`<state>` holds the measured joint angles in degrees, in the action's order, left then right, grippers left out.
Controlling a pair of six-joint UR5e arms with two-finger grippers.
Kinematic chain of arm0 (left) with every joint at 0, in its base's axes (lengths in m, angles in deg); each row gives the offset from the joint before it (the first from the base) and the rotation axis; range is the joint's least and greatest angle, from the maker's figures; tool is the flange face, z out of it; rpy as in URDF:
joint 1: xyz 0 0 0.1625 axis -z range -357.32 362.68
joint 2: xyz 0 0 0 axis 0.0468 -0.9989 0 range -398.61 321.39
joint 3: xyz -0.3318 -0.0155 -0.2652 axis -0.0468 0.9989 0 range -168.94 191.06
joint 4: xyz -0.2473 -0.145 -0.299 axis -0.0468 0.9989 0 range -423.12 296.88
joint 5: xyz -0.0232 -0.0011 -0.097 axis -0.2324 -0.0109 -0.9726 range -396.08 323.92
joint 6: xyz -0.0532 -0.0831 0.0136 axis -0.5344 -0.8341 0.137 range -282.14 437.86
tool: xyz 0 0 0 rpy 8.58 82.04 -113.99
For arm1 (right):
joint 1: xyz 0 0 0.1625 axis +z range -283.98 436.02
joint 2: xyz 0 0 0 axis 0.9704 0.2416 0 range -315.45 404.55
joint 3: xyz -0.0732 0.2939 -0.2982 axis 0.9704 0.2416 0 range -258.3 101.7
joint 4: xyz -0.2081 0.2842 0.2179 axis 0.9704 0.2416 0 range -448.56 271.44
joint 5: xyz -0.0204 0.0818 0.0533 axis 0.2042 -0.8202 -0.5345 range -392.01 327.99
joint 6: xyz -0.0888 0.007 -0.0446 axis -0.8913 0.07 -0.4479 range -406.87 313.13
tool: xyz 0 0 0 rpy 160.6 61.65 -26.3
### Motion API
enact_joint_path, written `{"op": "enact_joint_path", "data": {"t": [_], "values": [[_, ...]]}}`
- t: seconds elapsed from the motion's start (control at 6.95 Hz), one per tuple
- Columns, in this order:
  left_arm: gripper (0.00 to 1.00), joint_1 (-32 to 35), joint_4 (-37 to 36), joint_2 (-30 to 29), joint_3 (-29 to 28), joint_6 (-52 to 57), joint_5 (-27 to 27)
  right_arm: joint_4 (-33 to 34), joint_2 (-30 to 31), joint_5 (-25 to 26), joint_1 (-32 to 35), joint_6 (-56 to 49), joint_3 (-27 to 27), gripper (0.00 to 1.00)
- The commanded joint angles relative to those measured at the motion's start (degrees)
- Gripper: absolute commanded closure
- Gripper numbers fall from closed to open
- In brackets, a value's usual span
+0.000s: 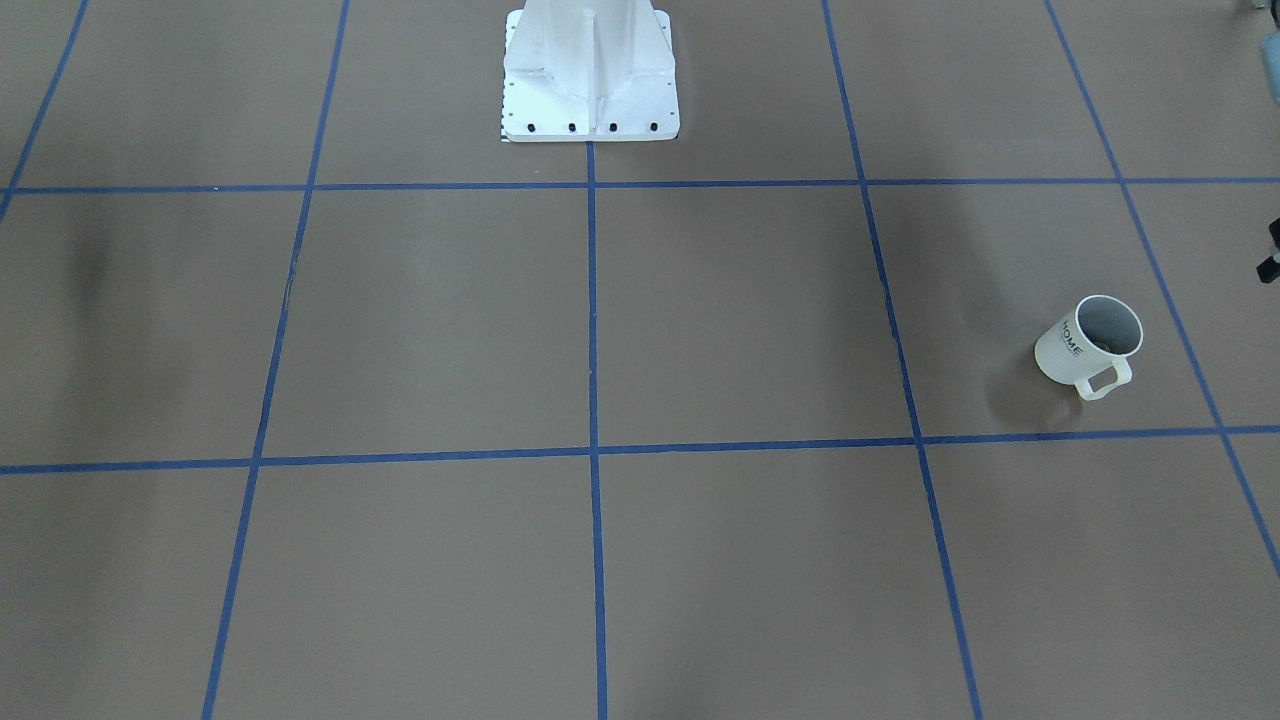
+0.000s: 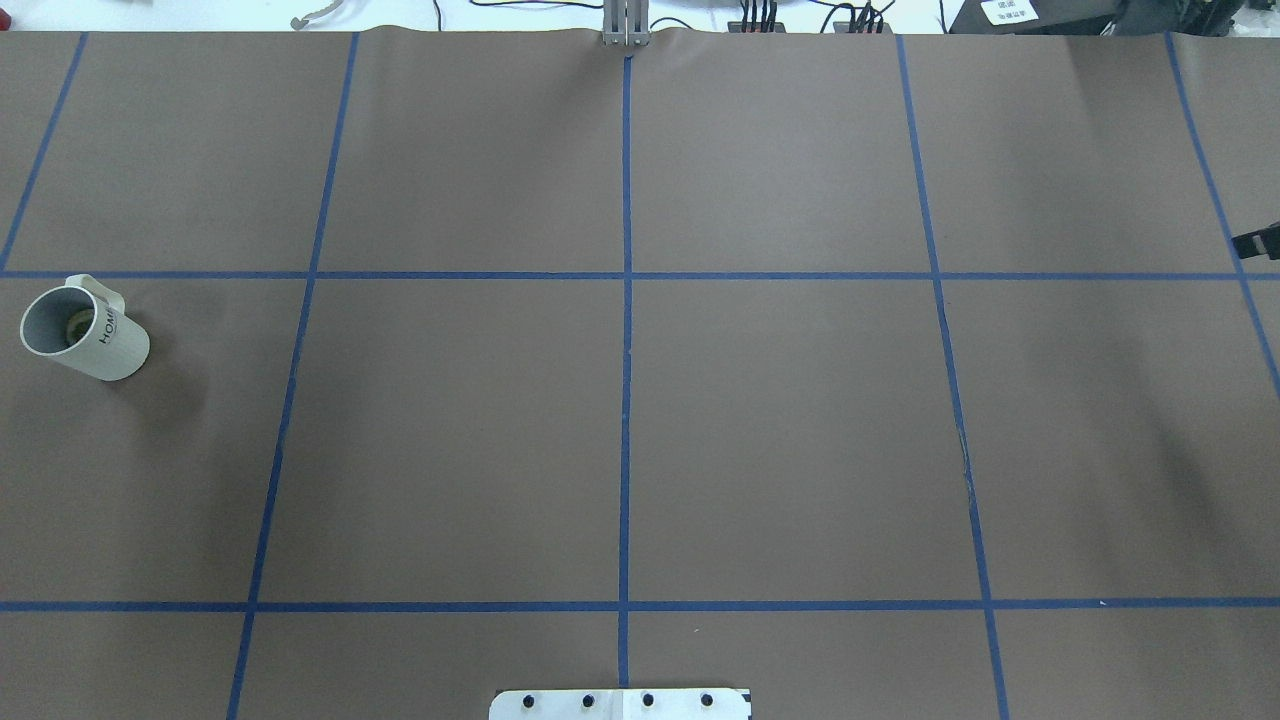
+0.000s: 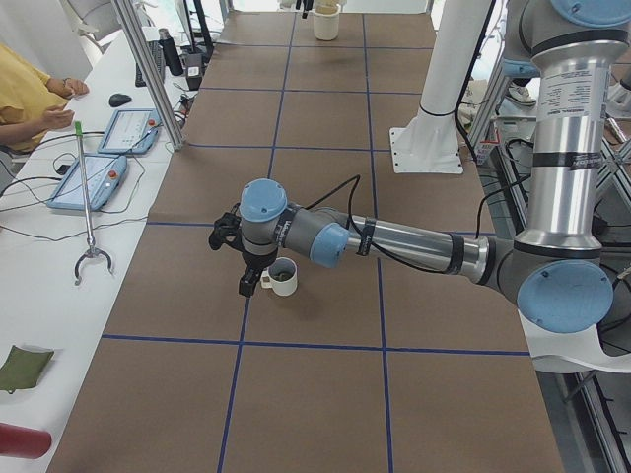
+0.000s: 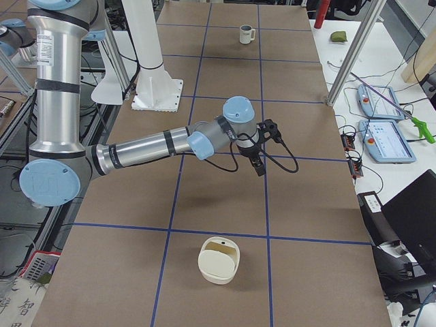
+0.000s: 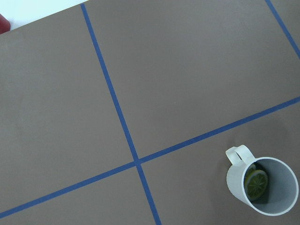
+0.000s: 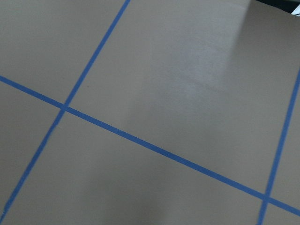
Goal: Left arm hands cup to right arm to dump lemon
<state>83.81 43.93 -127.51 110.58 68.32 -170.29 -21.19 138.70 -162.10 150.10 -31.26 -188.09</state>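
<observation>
Currently the cup [image 1: 1088,345] is standing upright on the brown table [image 1: 700,330], on the robot's left side, with a lemon slice [image 5: 256,183] lying inside. The left arm [image 3: 414,243] is reaching out, the left gripper [image 3: 246,281] hanging well above the table. The right arm [image 4: 157,144] is holding the right gripper [image 4: 259,167] well apart from the cup. Both grippers are showing their fingers apart.
</observation>
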Motion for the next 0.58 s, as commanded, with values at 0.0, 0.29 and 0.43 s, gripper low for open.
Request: {"op": "enact_joint_path", "data": {"t": [0.0,0.29,0.43], "values": [[0.0,-8.65,11.55,2.85,-0.64,-16.75,7.86,-5.83,-1.33,2.38,-6.12,11.42,-0.25,0.0],[0.0,-13.7,17.73,4.0,-2.65,-23.67,8.96,-5.84,-4.49,3.96,-8.51,15.49,-0.26,0.0],[0.0,-14.32,19.14,4.44,-3.1,-24.72,8.96,-5.84,-5.11,4.41,-8.86,15.76,-0.26,0.0]]}}
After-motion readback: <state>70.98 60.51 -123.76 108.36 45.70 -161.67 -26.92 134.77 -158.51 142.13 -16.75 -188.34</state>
